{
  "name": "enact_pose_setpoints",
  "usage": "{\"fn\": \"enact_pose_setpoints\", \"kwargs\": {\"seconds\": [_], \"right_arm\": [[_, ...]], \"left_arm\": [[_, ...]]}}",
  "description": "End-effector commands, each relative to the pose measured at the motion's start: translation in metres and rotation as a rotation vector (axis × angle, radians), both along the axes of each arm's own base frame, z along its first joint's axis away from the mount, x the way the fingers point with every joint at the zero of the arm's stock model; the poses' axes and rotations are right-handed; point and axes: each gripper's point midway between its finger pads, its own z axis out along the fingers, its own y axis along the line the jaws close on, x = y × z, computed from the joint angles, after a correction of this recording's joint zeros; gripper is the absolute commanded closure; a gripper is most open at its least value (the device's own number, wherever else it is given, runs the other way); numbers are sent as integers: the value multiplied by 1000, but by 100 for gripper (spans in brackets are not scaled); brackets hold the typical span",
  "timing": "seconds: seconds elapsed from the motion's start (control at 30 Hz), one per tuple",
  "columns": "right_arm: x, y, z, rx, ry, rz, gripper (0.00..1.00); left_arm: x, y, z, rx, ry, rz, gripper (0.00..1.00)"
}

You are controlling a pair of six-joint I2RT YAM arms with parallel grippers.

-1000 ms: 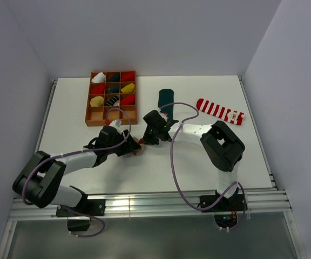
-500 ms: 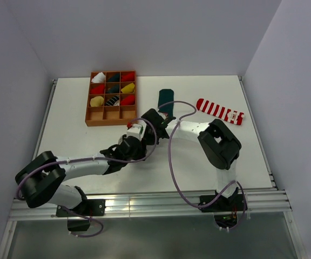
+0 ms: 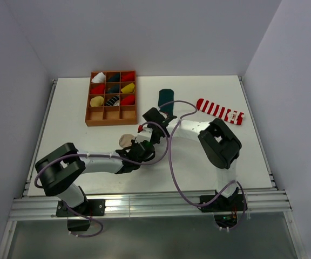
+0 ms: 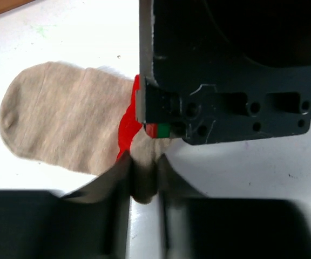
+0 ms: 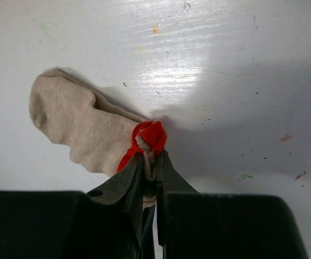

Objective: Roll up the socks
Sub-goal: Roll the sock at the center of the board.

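Top external view: the beige sock [image 3: 126,139] lies about mid-tabletop [image 3: 69,135] with both arms reaching in over it, so only its pale rounded end shows clear of them.
Left pincer [image 4: 143,181]: pinched tight on a fold of beige cloth, just beside the sock's red part.
Right pincer [image 5: 150,162]: pinched tight on the bunched red part, very close to the left pincer.
Other socks: the dark green sock [image 3: 166,99] lies flat toward the far edge and the striped sock [image 3: 220,110] toward the far right corner, only the striped one well apart from the arms.
Tray [image 3: 110,123]: sits near the far left corner and holds rolled bundles.
Handling: the sock looks light, limp and stretchy. It likely drapes and creases instead of holding a shape, and a loose turn would probably spring open.
Where to hold: the bunched red end seems the best anchor, with the cloth gripped through its full thickness. The free beige end rests on the tabletop and should wrap around it.
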Motion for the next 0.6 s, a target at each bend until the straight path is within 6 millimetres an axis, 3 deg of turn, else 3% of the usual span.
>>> {"fn": "enact_pose_setpoints", "kwargs": {"seconds": [0.0, 0.03, 0.07, 0.23, 0.33, 0.53, 0.57], "right_arm": [[-2, 10, 6, 16, -2, 30, 100], [-2, 10, 10, 29, -11, 27, 99], [-2, 11, 10, 47, -21, 27, 95], [6, 6, 30, 128, -83, 1, 65], [13, 0, 44, 177, -134, -21, 53], [21, -13, 64, 245, -226, -85, 42], [20, -16, 62, 253, -240, -98, 41]], "left_arm": [[-5, -10, -6, 42, 26, -42, 84], [-7, -11, -7, 41, 36, -50, 97], [-8, -11, -7, 39, 42, -54, 99], [-14, -20, 1, -62, 84, -87, 99], [-17, -24, 5, -156, 144, -113, 99], [-16, -24, 13, -401, 282, -127, 99], [-9, -19, 15, -443, 291, -109, 99]]}}
